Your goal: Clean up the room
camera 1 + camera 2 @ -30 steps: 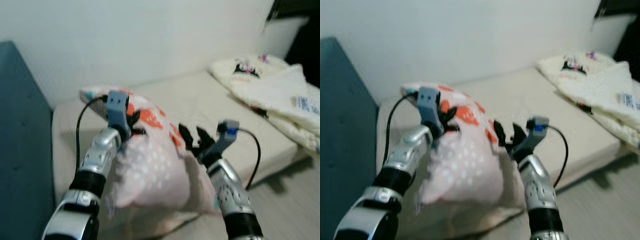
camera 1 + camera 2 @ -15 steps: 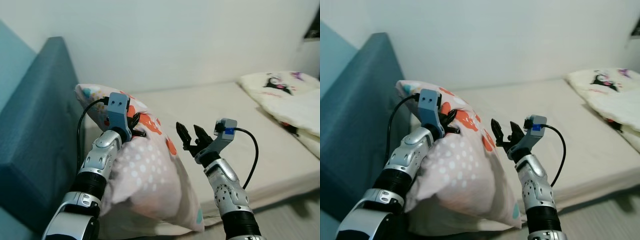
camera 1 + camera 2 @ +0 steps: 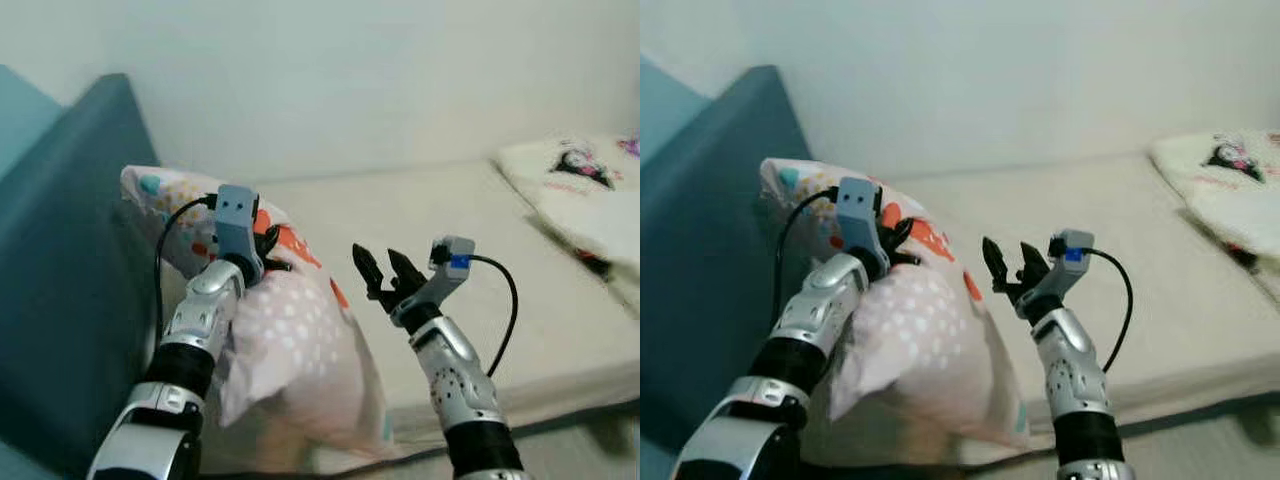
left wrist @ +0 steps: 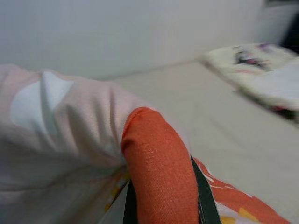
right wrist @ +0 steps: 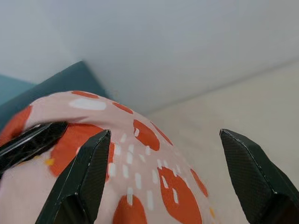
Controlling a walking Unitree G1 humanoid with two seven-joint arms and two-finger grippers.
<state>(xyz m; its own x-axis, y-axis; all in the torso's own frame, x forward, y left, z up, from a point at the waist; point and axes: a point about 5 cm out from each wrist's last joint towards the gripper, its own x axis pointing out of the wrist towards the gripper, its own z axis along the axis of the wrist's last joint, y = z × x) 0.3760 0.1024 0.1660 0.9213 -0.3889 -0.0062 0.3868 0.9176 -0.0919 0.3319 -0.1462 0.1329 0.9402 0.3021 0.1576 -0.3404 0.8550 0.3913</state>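
A pink pillow point(image 3: 290, 350) with white dots and orange shapes hangs above the near left end of the bed, against the teal headboard. My left gripper point(image 3: 268, 250) is shut on a fold of its orange cloth point(image 4: 161, 186), holding it up. To the right of the pillow, my right gripper point(image 3: 377, 270) stands open, a short way off the fabric. In the right wrist view its fingers point(image 5: 84, 177) spread wide in front of the pillow point(image 5: 140, 196), with nothing between them.
The beige mattress point(image 3: 450, 220) runs to the right along a white wall. A teal padded headboard point(image 3: 60, 260) stands at the left. A cream blanket point(image 3: 580, 175) with cartoon prints lies at the bed's far right end. Floor point(image 3: 590, 455) shows at the lower right.
The camera has swung left, so the blanket has slid toward the right edge. The pillow stays in my left gripper and now hangs closer to the headboard. My right gripper stays open.
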